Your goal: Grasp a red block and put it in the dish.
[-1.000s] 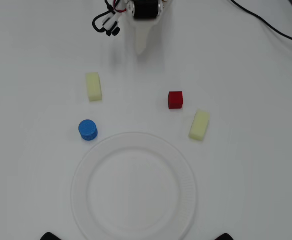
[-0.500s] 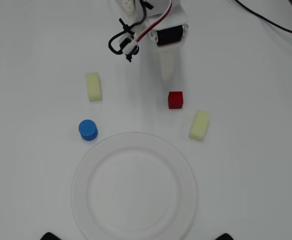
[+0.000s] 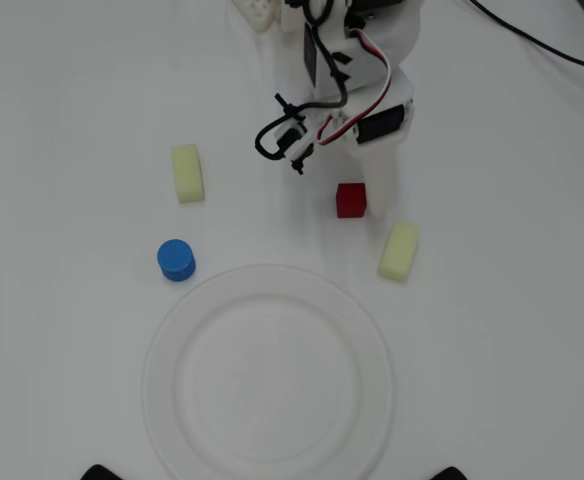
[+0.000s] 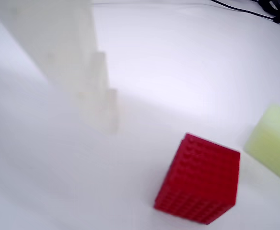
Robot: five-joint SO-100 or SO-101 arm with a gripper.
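Small red cube with a finely gridded surface, the red block (image 3: 351,200), sits flat on the white table (image 3: 512,330), free of any contact. In the wrist view the same red block (image 4: 199,178) fills the lower right, with one pale white finger (image 4: 65,57) of the end effector standing up and left of it, apart from it.

Overhead view: the white arm (image 3: 357,60) reaches in from 12 o'clock, servo body and red-white-black wiring above the cube. One tapered white finger (image 3: 382,185) points down toward 6 o'clock, its tip just beside the cube at the cube's 3 to 4 o'clock. The end effector (image 3: 370,200) hangs over the cube's right edge; only one finger shows clearly in either view, so I cannot tell how far the jaws are parted. Nothing is held.

Large round white disposable dish (image 3: 172,400) with a ribbed rim lies at 6 to 7 o'clock of the cube, well apart, nothing on it.

Pale yellow oblong foam block (image 3: 399,250) lies near the cube at 4 o'clock. A second pale yellow oblong block (image 3: 187,173) lies at 9 to 10 o'clock, well apart. Blue round cylinder (image 3: 176,260) sits at 8 o'clock, near the dish rim. Black cable (image 3: 542,50) crosses the table at upper right.
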